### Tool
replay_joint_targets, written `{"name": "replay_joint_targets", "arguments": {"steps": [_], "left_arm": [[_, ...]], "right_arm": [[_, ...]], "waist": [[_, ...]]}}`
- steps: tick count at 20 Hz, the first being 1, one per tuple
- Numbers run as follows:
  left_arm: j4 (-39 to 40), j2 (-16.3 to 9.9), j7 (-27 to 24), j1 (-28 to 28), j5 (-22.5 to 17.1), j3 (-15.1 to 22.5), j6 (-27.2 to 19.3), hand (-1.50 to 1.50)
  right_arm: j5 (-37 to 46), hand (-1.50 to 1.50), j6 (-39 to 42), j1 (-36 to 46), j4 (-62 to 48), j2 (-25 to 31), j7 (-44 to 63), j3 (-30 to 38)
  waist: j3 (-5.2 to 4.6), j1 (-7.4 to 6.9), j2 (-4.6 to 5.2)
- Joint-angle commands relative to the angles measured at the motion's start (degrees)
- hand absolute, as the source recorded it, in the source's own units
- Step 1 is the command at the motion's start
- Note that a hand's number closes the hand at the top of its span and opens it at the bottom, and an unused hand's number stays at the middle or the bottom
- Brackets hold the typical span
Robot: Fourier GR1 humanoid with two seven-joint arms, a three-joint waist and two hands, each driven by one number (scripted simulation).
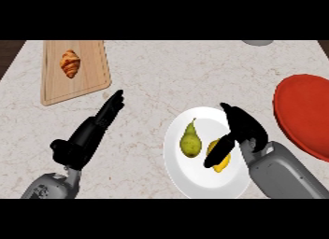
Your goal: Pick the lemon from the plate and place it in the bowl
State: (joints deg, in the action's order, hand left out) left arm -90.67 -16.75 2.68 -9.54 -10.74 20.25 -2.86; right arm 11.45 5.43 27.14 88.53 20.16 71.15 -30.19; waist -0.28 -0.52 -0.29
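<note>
A white plate (195, 182) lies at the lower middle of the counter. On it rest a green pear (189, 142) and, to its right, a yellow lemon (222, 162). My right hand (245, 130) is over the plate's right side, its thumb curled down across the lemon and hiding part of it, its fingers above. The red bowl (311, 114) sits at the right edge, partly cut off. My left hand (95, 126) rests open at the left, fingers straight and pointing up the counter.
A wooden cutting board (74, 88) with a croissant (70, 63) on it lies at the upper left. A grey object (258, 42) shows at the top edge. Dark strips border the counter at both far corners.
</note>
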Motion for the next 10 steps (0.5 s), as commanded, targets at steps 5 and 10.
{"name": "replay_joint_targets", "arguments": {"steps": [5,10], "left_arm": [[0.91,-0.12,-1.43,1.58,0.46,-1.35,0.27,0.00],[1.20,1.52,-1.55,1.75,2.41,-0.12,-0.85,0.00]], "right_arm": [[3.78,-1.50,3.99,4.49,-2.95,-3.05,14.07,-1.82],[11.15,-1.50,1.47,4.48,-3.73,-7.21,14.08,-4.60]], "waist": [[0.07,0.97,-0.19],[0.10,1.11,-0.21]]}}
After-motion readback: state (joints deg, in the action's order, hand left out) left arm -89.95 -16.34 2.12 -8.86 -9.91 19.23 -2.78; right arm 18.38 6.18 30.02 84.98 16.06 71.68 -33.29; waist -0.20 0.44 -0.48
